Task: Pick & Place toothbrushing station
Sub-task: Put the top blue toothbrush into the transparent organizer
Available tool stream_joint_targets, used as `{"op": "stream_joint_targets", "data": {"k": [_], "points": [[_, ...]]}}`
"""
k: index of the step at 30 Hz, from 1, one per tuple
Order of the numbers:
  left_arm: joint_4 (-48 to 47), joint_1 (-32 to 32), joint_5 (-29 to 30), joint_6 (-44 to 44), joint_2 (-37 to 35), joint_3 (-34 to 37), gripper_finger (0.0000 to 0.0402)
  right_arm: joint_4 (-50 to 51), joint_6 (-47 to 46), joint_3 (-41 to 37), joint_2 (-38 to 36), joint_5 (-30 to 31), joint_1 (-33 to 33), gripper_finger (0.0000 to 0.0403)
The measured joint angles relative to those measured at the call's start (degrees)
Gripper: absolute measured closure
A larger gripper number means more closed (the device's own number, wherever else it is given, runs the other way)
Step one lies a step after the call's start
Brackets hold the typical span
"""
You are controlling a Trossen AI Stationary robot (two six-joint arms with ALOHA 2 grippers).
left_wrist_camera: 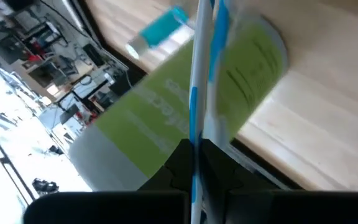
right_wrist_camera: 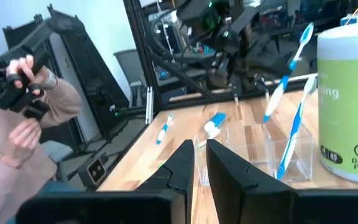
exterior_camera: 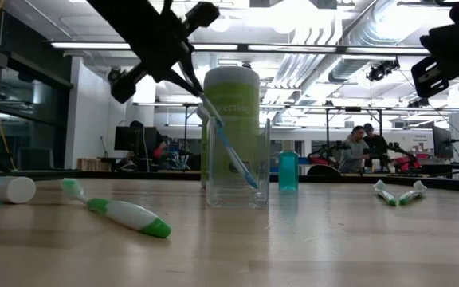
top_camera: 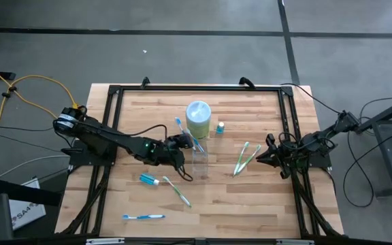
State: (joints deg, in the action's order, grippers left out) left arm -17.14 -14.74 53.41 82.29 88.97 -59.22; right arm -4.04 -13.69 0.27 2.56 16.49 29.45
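Note:
A clear tumbler [top_camera: 200,165] stands mid-table in front of a green-and-white canister [top_camera: 198,117]. One blue-and-white toothbrush [right_wrist_camera: 293,140] leans inside the tumbler [right_wrist_camera: 253,152], its lower end on the bottom. My left gripper [top_camera: 182,143] is above the tumbler's left side, shut on a second blue-and-white toothbrush [top_camera: 181,126], which also shows in the right wrist view [right_wrist_camera: 289,62]. My right gripper [top_camera: 260,158] waits at the table's right, empty, with its fingers a narrow gap apart [right_wrist_camera: 201,163]. My left gripper pinches the toothbrush's handle [left_wrist_camera: 194,134] between its two fingers. The brush stands steeply tilted with its head [right_wrist_camera: 306,31] up. Its lower end [right_wrist_camera: 268,117] hangs at about the height of the tumbler's rim. Whether it touches the tumbler, I cannot tell.
Two green-and-white toothbrushes [top_camera: 246,158] lie right of the tumbler and another [top_camera: 177,191] lies near-left. A toothpaste tube [top_camera: 149,179] and a blue toothbrush [top_camera: 143,217] lie toward the near left. A small blue tube [top_camera: 220,126] stands beside the canister. A person [right_wrist_camera: 23,118] stands beyond the table.

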Motion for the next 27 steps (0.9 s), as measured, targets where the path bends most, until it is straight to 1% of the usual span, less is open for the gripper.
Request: {"op": "stream_joint_targets", "data": {"k": [8, 11, 15, 19, 21, 23, 25, 27], "points": [[0.69, -0.35, 2.05, 0.91, 0.98, -0.02, 0.0399, 0.01, 0.00, 0.00, 0.03, -0.18, 0.02, 0.0366], [0.72, -1.44, 4.80, 1.50, 0.98, -0.02, 0.0399, 0.01, -0.01, 0.00, 0.03, -0.16, 0.01, 0.0366], [0.93, -3.48, 7.01, 4.80, 0.98, -0.02, 0.0399, 0.01, -0.02, 0.00, 0.03, -0.16, 0.01, 0.0366], [1.25, -5.58, 7.92, 8.13, 1.20, -0.02, 0.0399, 0.01, 0.00, 0.00, 0.03, -0.16, 0.01, 0.0366], [2.28, -6.36, 9.00, 10.58, 2.16, -0.02, 0.0399, 0.01, -0.01, -0.01, 0.03, -0.16, 0.01, 0.0366], [4.21, -6.97, 11.31, 14.17, 3.79, 0.01, 0.0399, 0.01, -0.01, 0.00, 0.03, -0.16, 0.01, 0.0366], [4.89, -6.94, 11.29, 16.52, 4.75, 0.02, 0.0399, -0.02, 0.00, 0.00, 0.03, -0.18, 0.02, 0.0366], [5.99, -6.54, 11.28, 16.95, 5.58, 0.00, 0.0399, 0.01, 0.00, 0.00, 0.03, -0.16, 0.02, 0.0366]]}}
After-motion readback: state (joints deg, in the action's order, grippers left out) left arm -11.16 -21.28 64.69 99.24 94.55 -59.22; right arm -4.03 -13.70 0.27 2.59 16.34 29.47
